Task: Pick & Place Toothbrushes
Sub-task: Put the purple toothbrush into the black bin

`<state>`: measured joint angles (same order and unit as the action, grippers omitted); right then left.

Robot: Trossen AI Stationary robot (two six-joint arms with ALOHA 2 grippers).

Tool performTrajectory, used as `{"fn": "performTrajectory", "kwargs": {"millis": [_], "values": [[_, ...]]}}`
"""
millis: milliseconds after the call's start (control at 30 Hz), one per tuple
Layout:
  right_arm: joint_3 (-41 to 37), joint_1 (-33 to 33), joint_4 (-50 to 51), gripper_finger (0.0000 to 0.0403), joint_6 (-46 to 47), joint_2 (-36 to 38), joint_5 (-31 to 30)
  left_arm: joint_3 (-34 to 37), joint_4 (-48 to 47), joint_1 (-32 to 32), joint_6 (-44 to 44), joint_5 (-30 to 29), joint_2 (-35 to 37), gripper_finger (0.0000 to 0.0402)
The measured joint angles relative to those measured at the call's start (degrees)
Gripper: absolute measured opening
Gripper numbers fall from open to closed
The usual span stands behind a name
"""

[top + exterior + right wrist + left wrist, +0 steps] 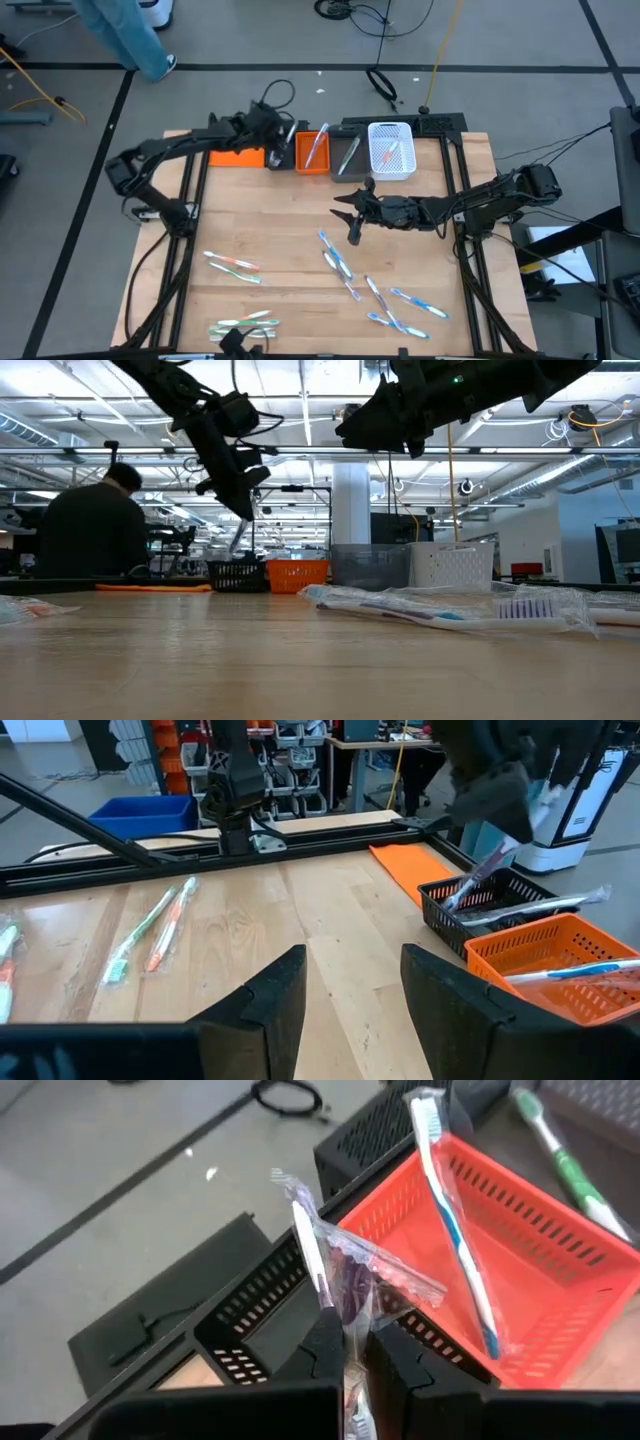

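My left gripper is at the far row of bins, shut on a clear-wrapped toothbrush with a white stem and purple accents. It hangs over the black bin, beside the orange bin. The orange bin holds a blue toothbrush, leaning on its far rim. A green toothbrush lies in the grey bin. More toothbrushes lie loose on the wood. My right gripper hovers open above mid-table with nothing between its fingers. My left gripper pinches the wrapped toothbrush between its two fingers at the purple stretch of it, wrapper and all. The fingers slant down toward the table's far side and cross the brush. The free end sticks out past them, slanting down at the black bin, clear of the table.
A white bin with one brush stands at the row's right end, and an orange flat piece at its left. Loose brushes lie near left, near edge and near right. A person sits beyond the table.
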<state>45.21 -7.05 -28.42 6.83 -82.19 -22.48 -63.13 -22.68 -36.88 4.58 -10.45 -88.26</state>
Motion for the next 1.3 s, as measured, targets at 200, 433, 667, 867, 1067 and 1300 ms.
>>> {"fn": "performTrajectory", "kwargs": {"millis": [200, 433, 667, 867, 1067, 1300], "values": [[0.00, 0.00, 0.77, 0.0155, 0.00, 0.00, 0.00, -8.89, -6.90, 0.00, 0.39, 0.08, -6.81, 0.0017], [0.00, -0.02, 1.29, 0.0155, 0.00, 0.00, 0.02, -10.94, -8.07, 0.00, 1.43, -0.03, -9.54, 0.0026], [0.00, -0.04, 1.73, 0.0155, 0.00, 0.00, 0.02, -10.94, -8.11, -0.82, 2.25, -0.08, -9.59, 0.0032], [0.00, -0.04, 1.73, 0.0155, 0.00, 0.00, 0.04, -10.94, -7.83, -2.15, 2.69, -0.08, -9.59, 0.0081], [0.00, -0.04, 1.74, 0.0155, 0.00, 0.00, 0.04, -10.94, -7.66, -2.69, 3.48, -0.08, -9.59, 0.0141], [0.00, -0.04, 1.73, 0.0155, 0.00, 0.00, 0.04, -10.94, -7.06, -2.62, 3.66, 0.16, -9.59, 0.0185]]}}
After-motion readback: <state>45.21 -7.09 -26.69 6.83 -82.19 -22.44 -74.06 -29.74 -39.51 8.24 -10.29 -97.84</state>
